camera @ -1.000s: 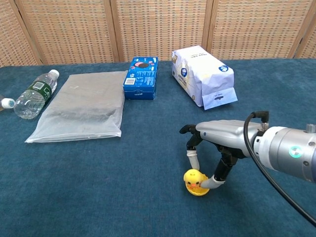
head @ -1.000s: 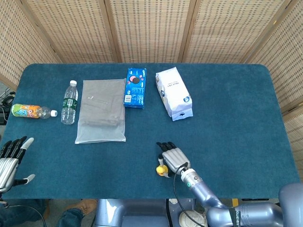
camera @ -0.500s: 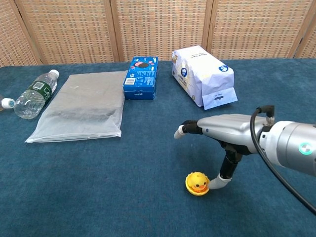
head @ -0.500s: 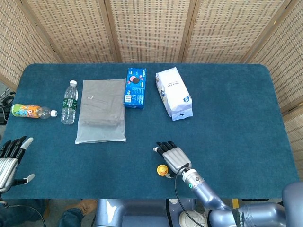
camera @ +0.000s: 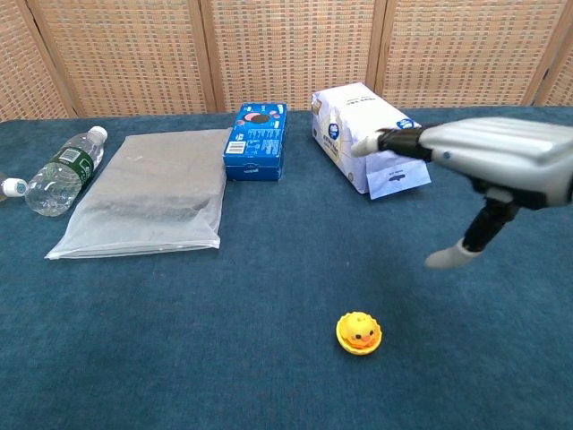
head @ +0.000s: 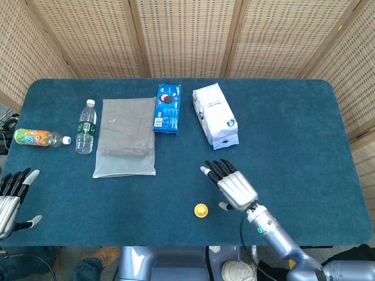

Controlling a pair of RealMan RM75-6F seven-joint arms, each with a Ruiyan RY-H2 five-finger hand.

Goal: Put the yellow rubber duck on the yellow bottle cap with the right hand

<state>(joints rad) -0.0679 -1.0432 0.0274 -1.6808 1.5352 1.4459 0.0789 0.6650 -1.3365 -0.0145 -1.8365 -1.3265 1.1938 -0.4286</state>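
The yellow rubber duck (camera: 359, 330) (head: 201, 209) sits upright on the yellow bottle cap (camera: 359, 343), near the table's front edge at the middle. My right hand (head: 232, 185) (camera: 483, 161) is open, raised above the table and to the right of the duck, holding nothing, with its fingers stretched forward. My left hand (head: 12, 192) hovers open at the front left corner and shows only in the head view.
A clear plastic bag (head: 125, 137), a blue biscuit box (head: 167, 108) and a white paper pack (head: 215, 115) lie at mid-table. A water bottle (head: 86, 126) and an orange drink bottle (head: 38, 138) lie at the left. The blue table cloth (head: 293, 134) is bare on the right.
My right hand let go of the duck, spread its fingers and rose up and to the right. The duck stays on the cap. The left hand has not moved.
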